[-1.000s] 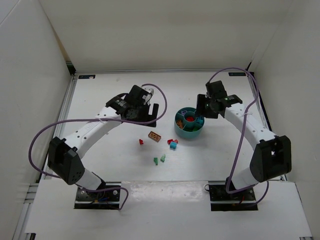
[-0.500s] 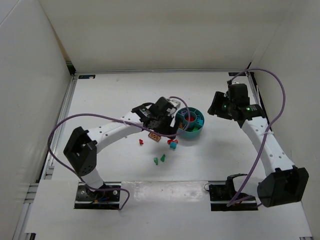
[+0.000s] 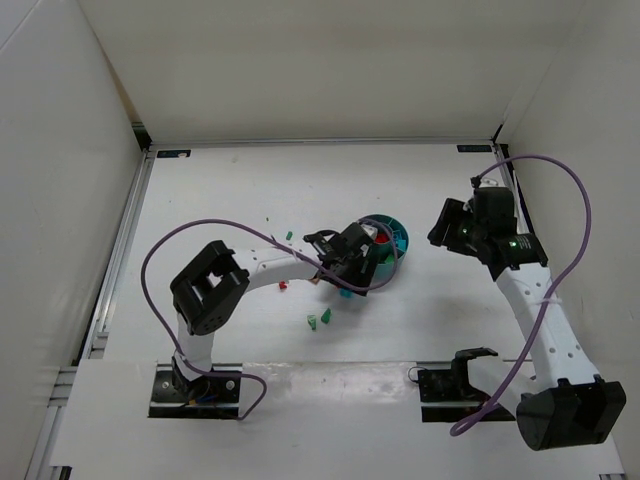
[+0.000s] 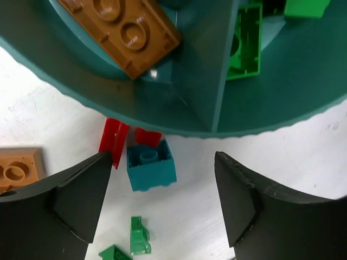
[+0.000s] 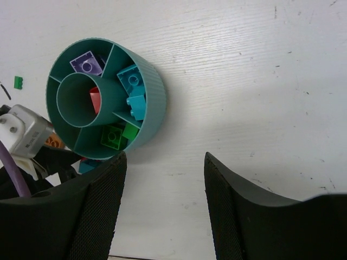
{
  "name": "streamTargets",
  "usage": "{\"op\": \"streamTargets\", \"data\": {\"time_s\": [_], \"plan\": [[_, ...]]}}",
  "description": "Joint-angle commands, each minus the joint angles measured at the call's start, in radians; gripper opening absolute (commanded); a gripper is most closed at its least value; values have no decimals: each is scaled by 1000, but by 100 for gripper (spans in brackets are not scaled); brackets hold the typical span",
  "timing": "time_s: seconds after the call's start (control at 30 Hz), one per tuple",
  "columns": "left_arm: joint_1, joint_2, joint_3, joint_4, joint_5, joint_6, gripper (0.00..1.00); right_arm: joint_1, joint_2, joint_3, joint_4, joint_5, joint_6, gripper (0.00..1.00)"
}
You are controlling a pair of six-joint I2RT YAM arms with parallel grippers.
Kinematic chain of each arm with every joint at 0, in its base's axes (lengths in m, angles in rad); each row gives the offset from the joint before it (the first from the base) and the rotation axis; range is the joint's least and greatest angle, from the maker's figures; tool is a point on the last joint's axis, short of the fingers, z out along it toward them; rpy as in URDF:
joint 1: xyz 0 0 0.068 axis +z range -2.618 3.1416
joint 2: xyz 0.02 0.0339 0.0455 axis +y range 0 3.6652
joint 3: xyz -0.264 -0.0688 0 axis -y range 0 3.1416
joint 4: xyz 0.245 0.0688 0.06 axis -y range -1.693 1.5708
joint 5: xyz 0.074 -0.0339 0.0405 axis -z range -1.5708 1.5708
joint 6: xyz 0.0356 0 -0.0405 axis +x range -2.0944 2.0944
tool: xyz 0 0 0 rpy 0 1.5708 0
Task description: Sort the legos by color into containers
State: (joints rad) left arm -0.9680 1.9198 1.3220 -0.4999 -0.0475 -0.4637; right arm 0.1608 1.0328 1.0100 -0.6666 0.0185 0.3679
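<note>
Top external view. My left hand (image 3: 352, 270) has moved in from near the middle of the bench (image 3: 220, 200) and now hangs over the near-left rim of the teal bowl (image 3: 397, 240). My right hand (image 3: 447, 228) has backed away from the bowl and sits well to its right. So the left side has the next pick, and the right arm is out of its path. Two green legos (image 3: 318, 319) lie on the near side, apart from the rest. A red bit (image 3: 283, 286) lies left of the hand.

Left wrist view. The fingers (image 4: 76, 200) are spread wide and hold nothing. Between them, on the bench, sits a teal brick (image 4: 150, 164), stud up, just under the bowl's outer wall. Red pieces (image 4: 114, 142) lie against its far-left corner. Judgement: this brick is the target. The wall and the red pieces crowd it, so closing the fingers may catch red as well. Inside the bowl, an orange brick (image 4: 120, 30) lies in one compartment and a green brick (image 4: 244, 40) in the next. Another orange brick (image 4: 19, 168) lies on the bench at the left edge, and green scraps (image 4: 138, 235) lie on the near side.

Right wrist view. These fingers (image 5: 92, 216) are also apart and empty. The whole bowl shows, with purple, teal and green bricks each in their own compartment and red in the centre cup. Sorting is partly done, and the loose pieces are still out.
</note>
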Motion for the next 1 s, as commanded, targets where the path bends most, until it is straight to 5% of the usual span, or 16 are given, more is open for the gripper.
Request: {"op": "streamTargets", "data": {"time_s": [0.0, 0.57, 0.97], "plan": [[-5, -44, -30, 113, -54, -43, 86, -10, -40, -14, -8, -8, -26, 63], [-34, -65, -66, 34, -114, -49, 80, -17, -42, -31, -5, -11, -21, 63], [-57, -56, -53, -17, -153, -53, 50, -18, -50, -37, -1, -11, -24, 63]]}}
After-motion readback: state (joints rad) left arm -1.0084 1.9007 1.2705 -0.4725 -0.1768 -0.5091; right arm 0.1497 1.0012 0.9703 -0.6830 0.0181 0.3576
